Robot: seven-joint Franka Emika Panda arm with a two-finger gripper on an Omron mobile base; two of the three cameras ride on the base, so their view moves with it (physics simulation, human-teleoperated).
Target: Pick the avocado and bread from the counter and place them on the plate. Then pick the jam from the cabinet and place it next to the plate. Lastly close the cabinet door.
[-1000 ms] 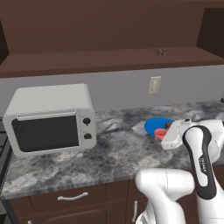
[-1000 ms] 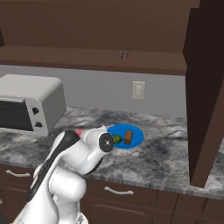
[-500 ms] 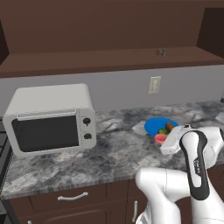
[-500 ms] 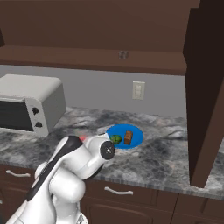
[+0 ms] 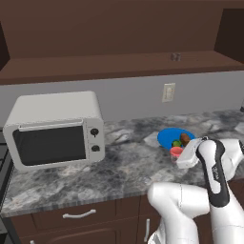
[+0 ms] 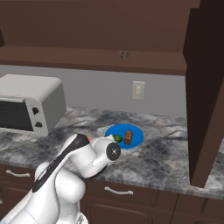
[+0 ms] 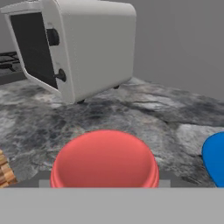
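The cabinet (image 6: 109,26) stands over the marbled worktop (image 5: 124,167), its cabinet door (image 6: 205,92) swung open at right. A white microwave (image 5: 55,128) sits left. The blue plate (image 6: 133,136) carries bread (image 6: 127,137) and avocado (image 6: 117,138). The half-open tool (image 5: 183,157) grips the jam (image 7: 105,159) just beside the plate, with bare stone around.

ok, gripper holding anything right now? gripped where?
Looks like the jam, its red lid close under the hand camera. The fingers show at either side of the lid, so the hold is there.
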